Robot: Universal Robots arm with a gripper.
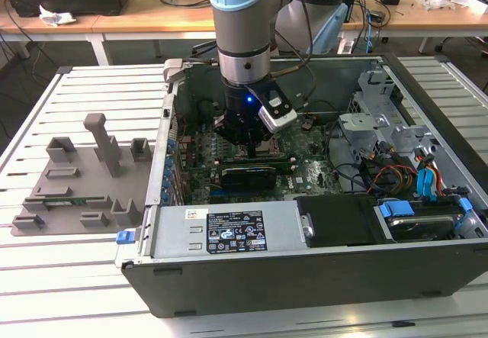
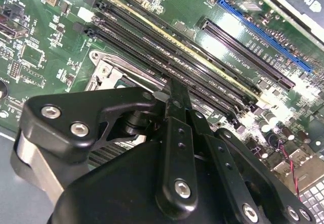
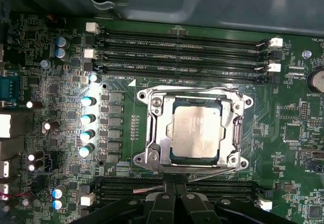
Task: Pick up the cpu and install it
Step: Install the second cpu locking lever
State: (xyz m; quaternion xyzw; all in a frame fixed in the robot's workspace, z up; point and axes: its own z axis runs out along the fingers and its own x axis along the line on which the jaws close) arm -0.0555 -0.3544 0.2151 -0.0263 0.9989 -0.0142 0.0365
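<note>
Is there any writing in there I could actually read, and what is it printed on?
Nothing is clear enough to quote.
White label on the power supply: print too small to read.
Top of the cpu: faint markings, too blurred to read.
Motherboard: white lettering beside the memory slots, too small to read.

Cpu (image 3: 196, 131) sits inside metal socket frame (image 3: 152, 128) on green motherboard (image 3: 283, 133), near frame centre, slightly tilted. Long memory slots (image 3: 182, 44) run across above. Black gripper (image 3: 174, 204) parts at bottom edge.
</note>
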